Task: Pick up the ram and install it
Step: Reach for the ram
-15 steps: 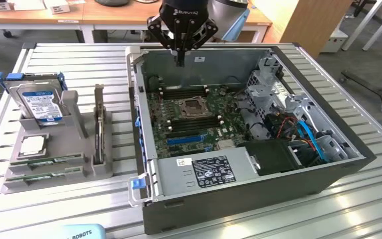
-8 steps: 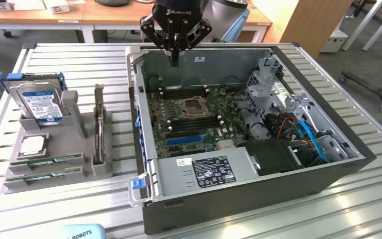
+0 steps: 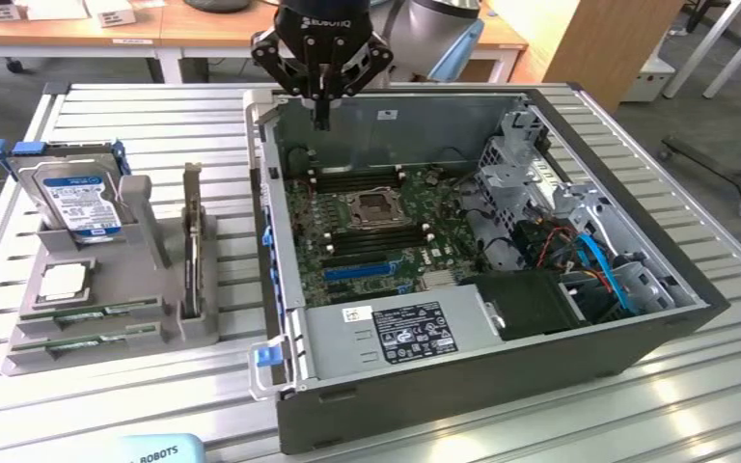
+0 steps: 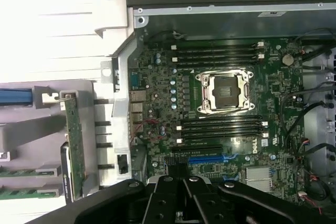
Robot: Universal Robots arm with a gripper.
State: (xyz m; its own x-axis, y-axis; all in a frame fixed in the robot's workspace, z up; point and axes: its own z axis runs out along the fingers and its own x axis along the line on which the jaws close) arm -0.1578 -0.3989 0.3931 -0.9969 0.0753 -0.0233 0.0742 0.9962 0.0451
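**A:** Since the ram (image 3: 94,313) is the point of all this, where does it lie?

**B:** Flat in a grey holder (image 3: 23,362), at about eight o'clock in the exterior view. It has not been picked up. A second stick (image 3: 88,340) lies just beside it, nearer the holder's front edge. Both green strips also show in the wrist view, the ram (image 4: 26,171) among them.

**A:** What else sits in the holder?

**B:** A silver chip (image 3: 65,280) is at the ram's twelve o'clock. A drive (image 3: 77,198) stands upright beyond that. A card (image 3: 192,241) stands on edge at the ram's two o'clock.

**A:** And the fingers?

**B:** The fingers (image 3: 321,121) are pressed together with nothing between them. They point down above the open case (image 3: 474,386), near its far wall and well apart from the ram. In the wrist view the fingers (image 4: 178,174) hang over the board (image 4: 157,87).

**A:** Describe the case.

**B:** It lies open side up on the slatted tabletop (image 3: 151,125), at the holder's three o'clock. On the board, a socket (image 3: 373,204) has the fingers at its eleven o'clock. Dark slots (image 3: 344,177) run at the socket's twelve and six. A supply (image 3: 397,333) with a white label sits at the socket's six o'clock, against the near wall. Blue cables (image 3: 598,265) lie at the socket's four o'clock.
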